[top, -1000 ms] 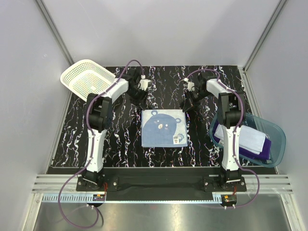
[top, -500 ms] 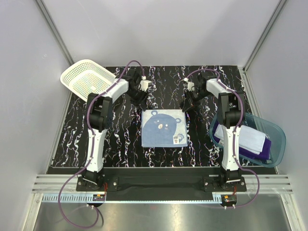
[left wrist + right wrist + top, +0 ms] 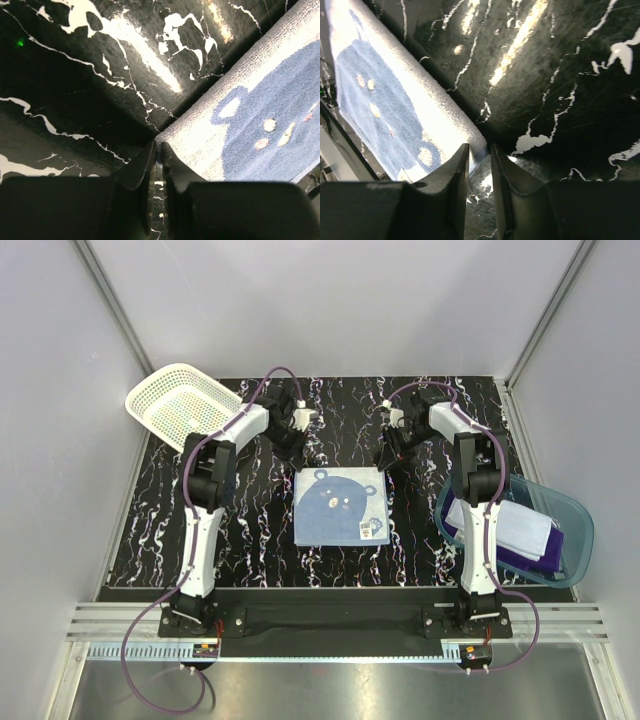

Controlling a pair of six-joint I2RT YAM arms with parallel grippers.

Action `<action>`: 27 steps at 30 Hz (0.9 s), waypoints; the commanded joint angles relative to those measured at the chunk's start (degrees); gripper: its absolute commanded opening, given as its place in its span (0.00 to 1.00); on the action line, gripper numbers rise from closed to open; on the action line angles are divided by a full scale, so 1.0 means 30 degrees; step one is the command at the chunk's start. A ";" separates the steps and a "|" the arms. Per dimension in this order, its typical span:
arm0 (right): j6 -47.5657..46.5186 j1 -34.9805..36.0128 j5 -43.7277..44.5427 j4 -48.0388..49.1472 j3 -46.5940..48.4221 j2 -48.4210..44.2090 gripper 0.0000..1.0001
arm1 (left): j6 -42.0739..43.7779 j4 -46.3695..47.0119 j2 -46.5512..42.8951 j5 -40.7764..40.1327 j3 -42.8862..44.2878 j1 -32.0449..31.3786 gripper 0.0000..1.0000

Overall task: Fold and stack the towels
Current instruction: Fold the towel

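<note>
The light blue bear-print towel (image 3: 340,505) lies flat and folded square in the middle of the table. My left gripper (image 3: 296,462) is at its far left corner. In the left wrist view the jaws (image 3: 159,150) are pinched to a thin slit, with the very tip of the towel (image 3: 260,100) corner at them. My right gripper (image 3: 384,464) is at the far right corner. Its jaws (image 3: 479,155) stand slightly apart, with the towel (image 3: 395,105) corner between the tips, unclamped. The white towel (image 3: 520,525) and the purple towel (image 3: 545,552) lie in the tub.
A translucent blue tub (image 3: 575,515) stands at the right edge beside the right arm. A white lattice basket (image 3: 180,405) sits tilted at the far left corner. Grey walls close in the black marbled table (image 3: 250,530) on three sides.
My left wrist has shifted slightly. The towel and my right arm have barely moved.
</note>
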 commanded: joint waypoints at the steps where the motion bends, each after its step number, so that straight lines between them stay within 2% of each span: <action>1: -0.0323 -0.0078 0.0494 0.0415 0.0645 0.0491 0.29 | 0.0446 -0.0279 0.0606 0.0493 0.0723 -0.0167 0.10; 2: -0.0352 -0.0078 0.0522 0.0415 0.0675 0.0491 0.27 | 0.0417 -0.0308 0.0635 0.0581 0.0782 -0.0196 0.03; 4: -0.0411 -0.0079 0.0436 0.0415 0.0704 0.0521 0.20 | 0.0387 -0.0308 0.0781 0.0640 0.1016 -0.0225 0.00; 7: -0.0470 -0.0107 0.0463 0.0444 0.0675 0.0491 0.14 | 0.0300 -0.0396 0.0957 0.0670 0.1251 -0.0255 0.00; 8: -0.0499 -0.0108 0.0551 0.0531 0.0617 0.0375 0.08 | 0.0241 -0.0338 0.0958 0.0554 0.1397 -0.0255 0.00; 11: -0.0412 -0.0079 0.1078 0.0912 0.0470 -0.0150 0.01 | -0.0110 -0.0134 0.0578 -0.0030 0.1602 -0.0226 0.00; 19: 0.0057 -0.0108 0.2690 0.3752 -0.1520 -0.2932 0.00 | -0.0784 0.1653 -0.2087 -0.1087 0.0462 -0.0255 0.00; 27: 0.0584 -0.0108 0.3335 0.5775 -0.3191 -0.4547 0.00 | -0.0726 0.1596 -0.3434 -0.1849 -0.0006 -0.0459 0.00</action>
